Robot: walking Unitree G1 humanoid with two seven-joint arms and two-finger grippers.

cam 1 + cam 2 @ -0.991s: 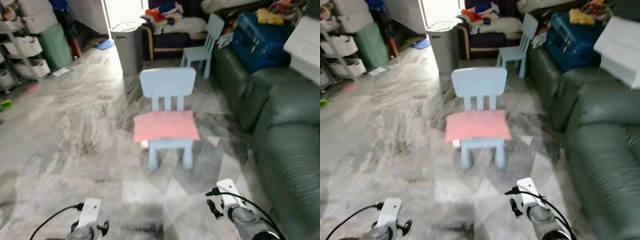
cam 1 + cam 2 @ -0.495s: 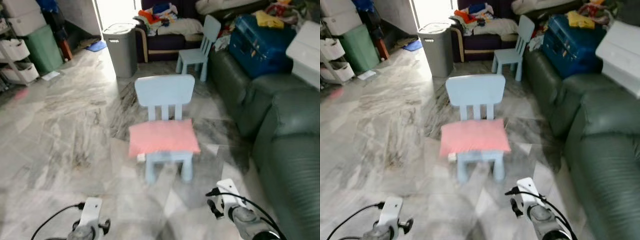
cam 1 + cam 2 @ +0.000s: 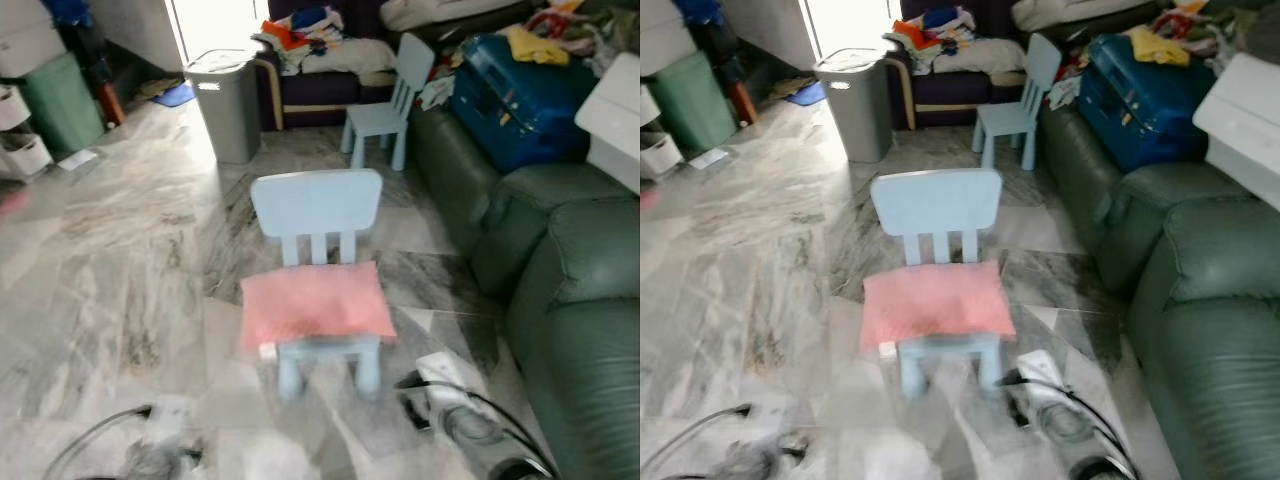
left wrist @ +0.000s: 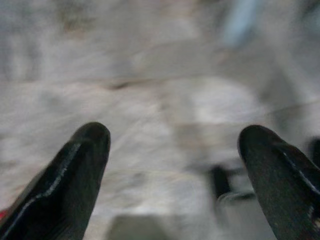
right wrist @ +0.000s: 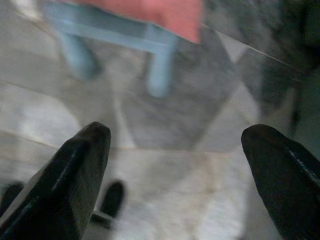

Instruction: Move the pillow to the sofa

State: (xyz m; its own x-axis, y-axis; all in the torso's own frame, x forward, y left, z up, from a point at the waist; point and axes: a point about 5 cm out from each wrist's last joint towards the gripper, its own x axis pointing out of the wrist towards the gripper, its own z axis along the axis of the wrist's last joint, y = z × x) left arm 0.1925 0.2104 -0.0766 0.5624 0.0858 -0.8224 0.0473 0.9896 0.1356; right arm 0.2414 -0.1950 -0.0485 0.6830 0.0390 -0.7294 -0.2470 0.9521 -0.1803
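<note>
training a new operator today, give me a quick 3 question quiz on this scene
1. True or false: the pink pillow lies on the seat of the near blue chair.
2. Which side of the robot is the green sofa? A left, B right.
3. What do the left gripper and right gripper hold?

Key: 1 true. 2 B. 3 nothing; both are open, fingers wide apart above the marble floor.

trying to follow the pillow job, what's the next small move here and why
Probably one more short step forward, then raise both arms. The pink pillow lies flat on the seat of the small blue chair, ahead of the right gripper and left gripper. Both are open, low over the marble floor, holding nothing. The green sofa stands to the right.
</note>
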